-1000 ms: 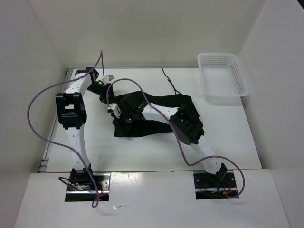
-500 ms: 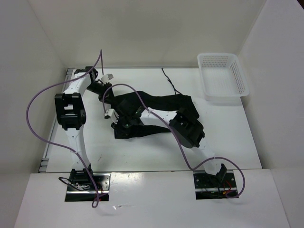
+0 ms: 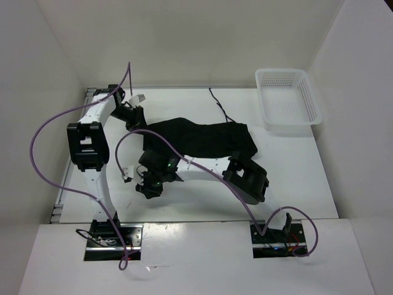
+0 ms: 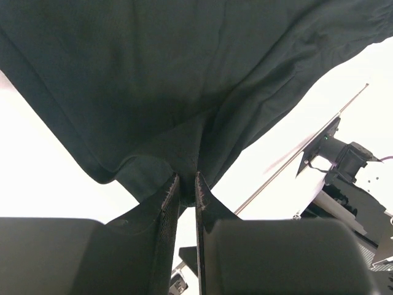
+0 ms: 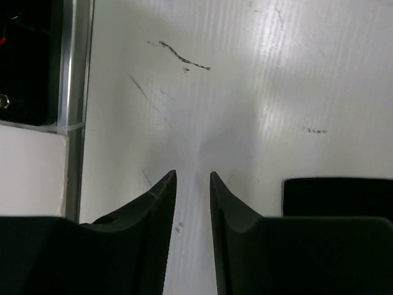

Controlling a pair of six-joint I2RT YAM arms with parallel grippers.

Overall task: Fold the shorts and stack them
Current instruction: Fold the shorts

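Note:
The black shorts (image 3: 202,138) lie spread across the middle of the white table (image 3: 295,172), running from the left arm toward the right. My left gripper (image 3: 132,115) is at their far left end. In the left wrist view it (image 4: 186,182) is shut on a pinch of the dark shorts fabric (image 4: 184,74). My right gripper (image 3: 142,188) hovers over bare table in front of the shorts' left end, clear of the cloth. In the right wrist view it (image 5: 193,176) stands open by a narrow gap, with only the table (image 5: 245,74) beneath. A thin black cord (image 3: 219,106) trails behind the shorts.
A white lattice basket (image 3: 287,101) stands at the back right corner. White walls close in the table on the left, back and right. A metal rail (image 5: 73,92) marks the table's left edge close to the left arm. Purple cables (image 3: 46,141) loop over both arms.
The right gripper left the shorts' near left corner and moved toward the front over bare table. The front flap of cloth is gone from the near side; the shorts lie flatter. The left gripper keeps its hold.

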